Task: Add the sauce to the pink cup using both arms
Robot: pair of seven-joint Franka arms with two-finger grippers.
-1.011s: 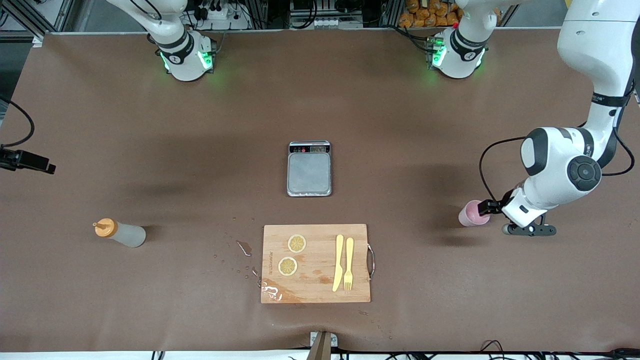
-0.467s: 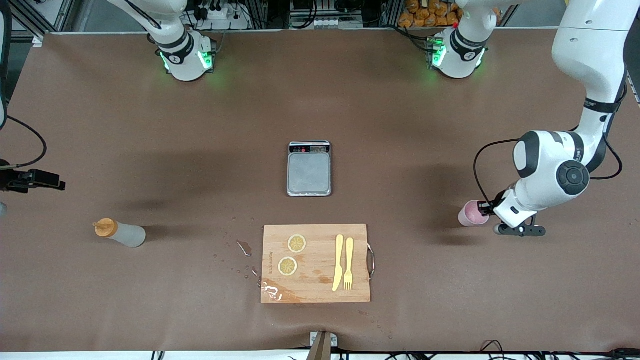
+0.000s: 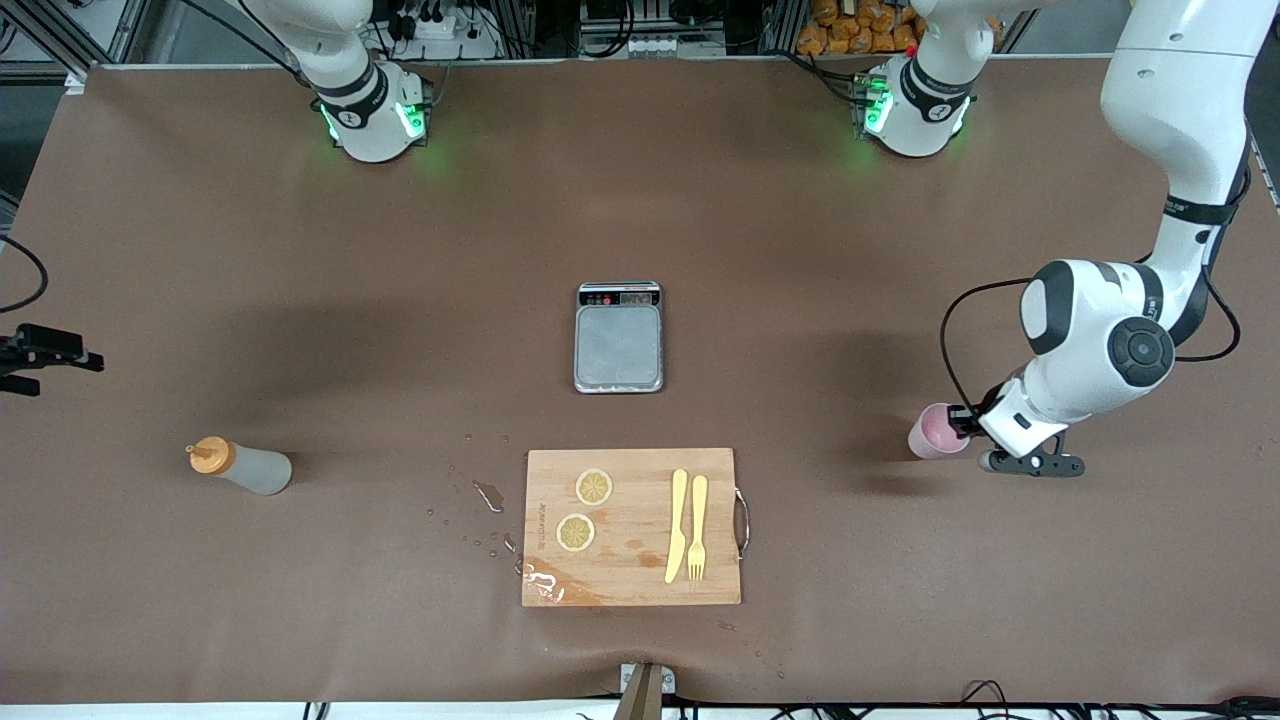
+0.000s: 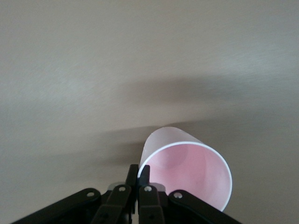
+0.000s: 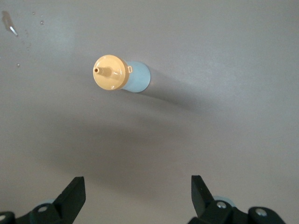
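Note:
The pink cup (image 3: 931,437) is near the left arm's end of the table and stands upright. My left gripper (image 3: 960,421) is shut on its rim. In the left wrist view the fingers (image 4: 145,171) pinch the white rim of the cup (image 4: 187,170), one inside and one outside. The sauce bottle (image 3: 243,466) with an orange cap stands near the right arm's end of the table. My right gripper (image 5: 138,184) is open and empty, up in the air beside the bottle (image 5: 122,75). Only a black part of it (image 3: 45,347) shows at the front view's edge.
A grey scale (image 3: 619,345) lies mid-table. Nearer the front camera lies a wooden cutting board (image 3: 632,580) with two lemon slices (image 3: 585,508), a yellow knife and a fork (image 3: 687,525). Water drops (image 3: 487,495) lie beside the board.
My left gripper has carried the pink cup a little toward the table's middle. The right arm's black end has shifted at the front view's edge.

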